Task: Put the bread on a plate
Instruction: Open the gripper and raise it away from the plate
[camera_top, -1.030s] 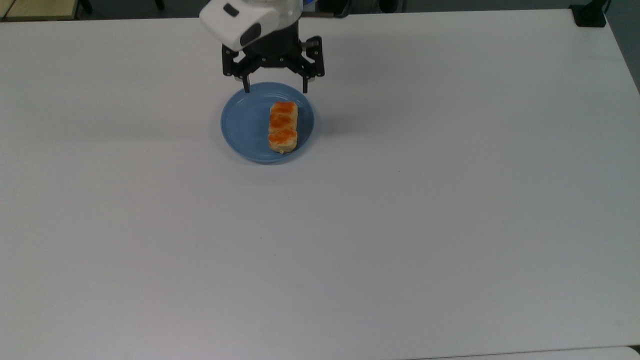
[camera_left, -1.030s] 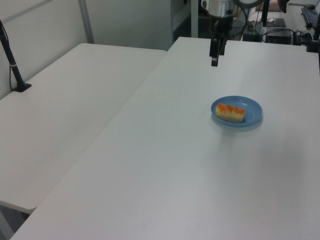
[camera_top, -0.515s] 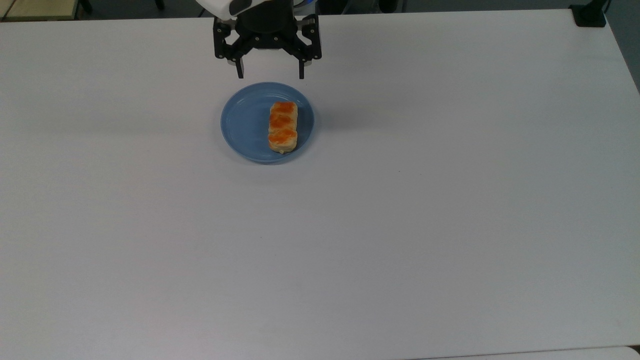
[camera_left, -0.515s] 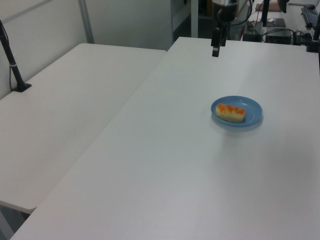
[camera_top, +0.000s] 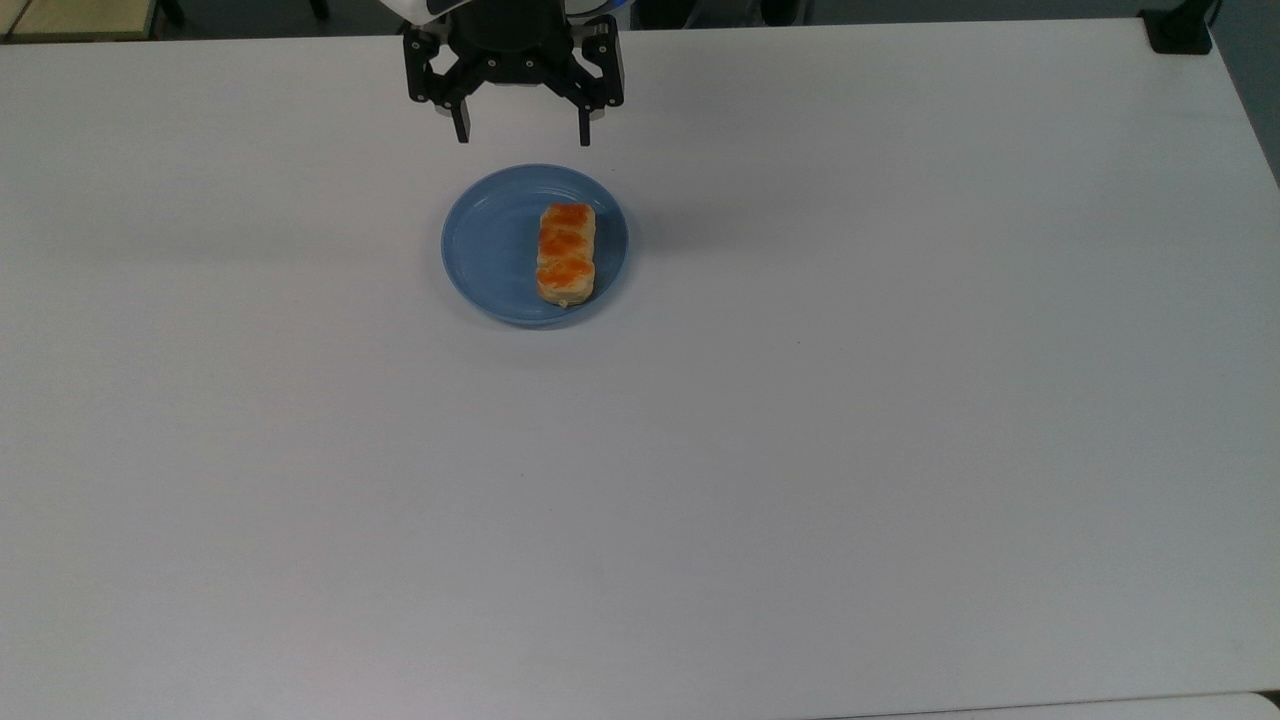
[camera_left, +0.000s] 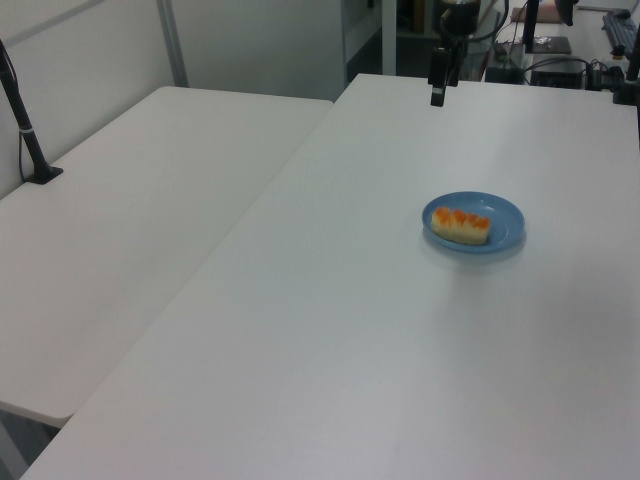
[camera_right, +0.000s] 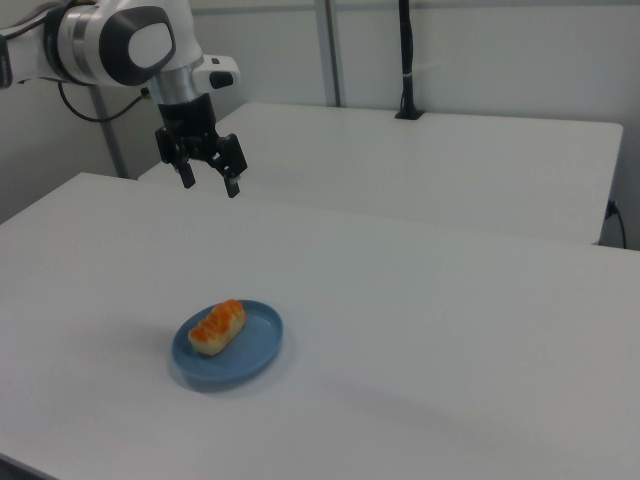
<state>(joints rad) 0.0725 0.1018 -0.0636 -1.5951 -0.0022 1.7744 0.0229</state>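
- The claw (camera_top: 521, 135) hangs released above the tabletop (camera_top: 800, 420), its two fingers spread wide with nothing between them, well clear of the plate (camera_top: 490, 250).
- In the right view the claw (camera_right: 210, 186) sits high above the far side of the plate (camera_right: 255, 350).
- The bread (camera_top: 567, 253) lies flat on the plate, toward the top view's right side of it, lengthwise.

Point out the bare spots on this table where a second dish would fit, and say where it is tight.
Bare table runs from the plate to the near edge and to both sides in the top view. On the plate, the strip on the top view's left of the bread is free. The one tight spot is the far edge, where the gripper hangs, jaws open.
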